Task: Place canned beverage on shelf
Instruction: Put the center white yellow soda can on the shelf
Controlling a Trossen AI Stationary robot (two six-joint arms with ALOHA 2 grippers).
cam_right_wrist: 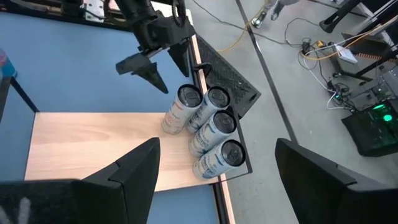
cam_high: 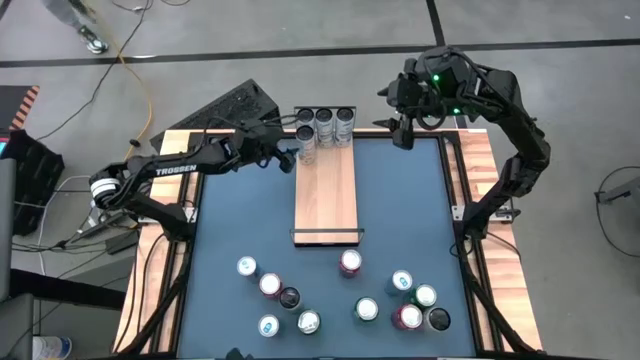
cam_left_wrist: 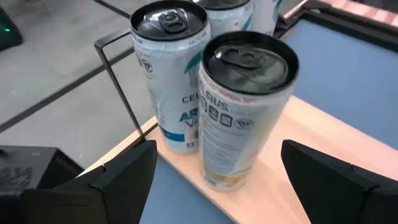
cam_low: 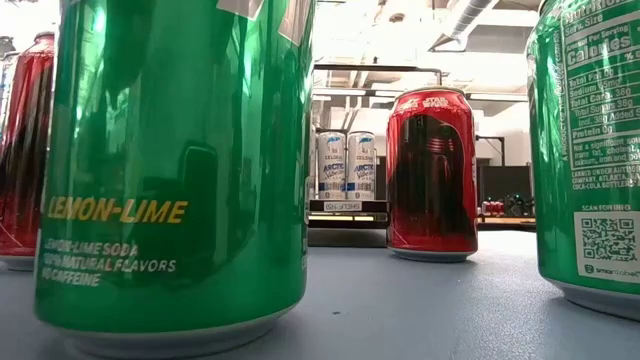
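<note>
Green lemon-lime soda cans (cam_low: 175,170) crowd the low view, hiding much of the blue surface (cam_high: 400,210). Left pincer (cam_high: 290,156) stands open, empty, just beside a fourth pale slim can (cam_left_wrist: 245,118) standing apart from the three-can back row (cam_high: 325,124) on the pale wood plank shelf (cam_high: 326,195). Right pincer (cam_high: 398,127) hangs open and idle, near the shelf's far end. Risk: a careless sideways move could tip that can. The high and low views show the loose cans (cam_high: 350,262) awaiting placement.
</note>
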